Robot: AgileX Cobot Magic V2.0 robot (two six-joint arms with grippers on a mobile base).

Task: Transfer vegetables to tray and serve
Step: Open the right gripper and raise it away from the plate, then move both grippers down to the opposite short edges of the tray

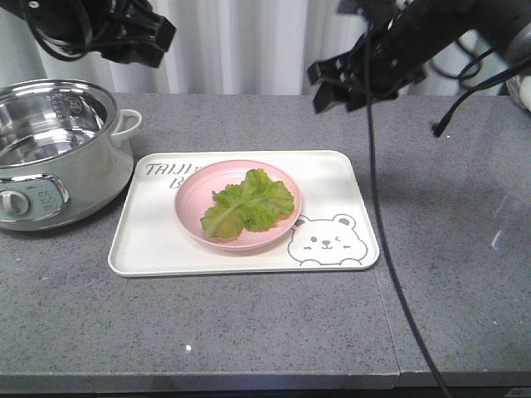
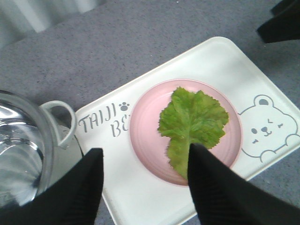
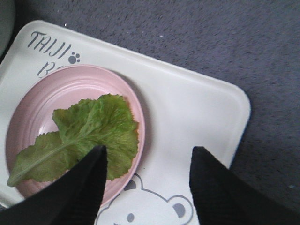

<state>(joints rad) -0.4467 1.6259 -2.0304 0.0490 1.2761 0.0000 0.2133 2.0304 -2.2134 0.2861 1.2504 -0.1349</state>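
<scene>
The tray [image 1: 332, 178] carries grey lettering in its far left corner. The top line reads "TAIJI" and ends in a small paw print [image 2: 123, 107], and of the line below only "BE" shows, the rest being covered by the pink plate [image 1: 189, 207]. A winking bear face [image 1: 328, 240] is drawn in the opposite corner with no words by it, and the markings around the dial [image 1: 11, 203] on the pot [image 1: 91, 178] are too small to read.

Grey speckled countertop [image 1: 249, 332], cream tray [image 1: 149, 240] at centre, steel pot [image 1: 58, 178] beside it
</scene>
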